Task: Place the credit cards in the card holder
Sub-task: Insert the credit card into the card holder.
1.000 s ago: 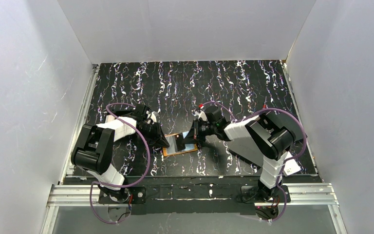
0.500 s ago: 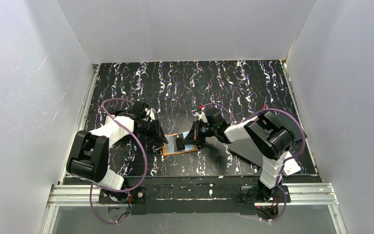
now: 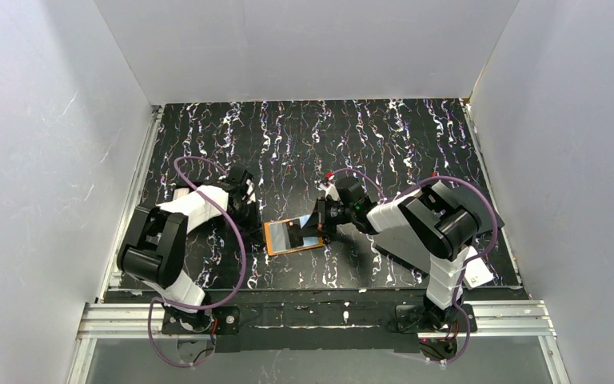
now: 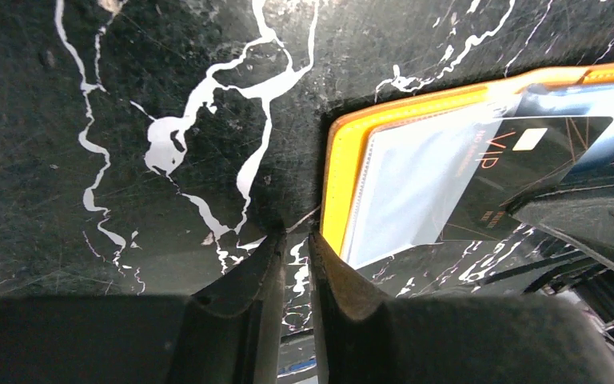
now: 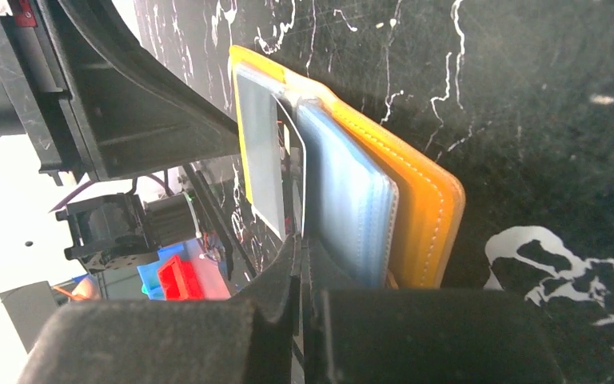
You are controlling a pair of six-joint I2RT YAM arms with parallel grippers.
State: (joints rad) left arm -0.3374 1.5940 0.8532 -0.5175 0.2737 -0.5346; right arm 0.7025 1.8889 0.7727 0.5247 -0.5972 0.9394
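Also on your black marbled table (image 3: 400, 144) are a big grey flat thing under the right arm, a white-and-black thing under the left arm, and a white tag (image 3: 478, 277) by the right arm's base, well clear. Your right gripper (image 5: 300, 240) is clamped on a black VIP card (image 4: 528, 168) that's slanted across the clear sleeves of the open orange card holder (image 3: 292, 237), mid-table between the arms. The left gripper (image 4: 294, 234) sits just beside the holder's left edge, fingers a sliver apart, gripping nothing.

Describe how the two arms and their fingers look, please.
Both the left arm and the right arm have black joint housings and white link covers. A purple cable loops along each. The left fingers and the right fingers are plain matte black wedges. Small red parts sit near the right wrist.
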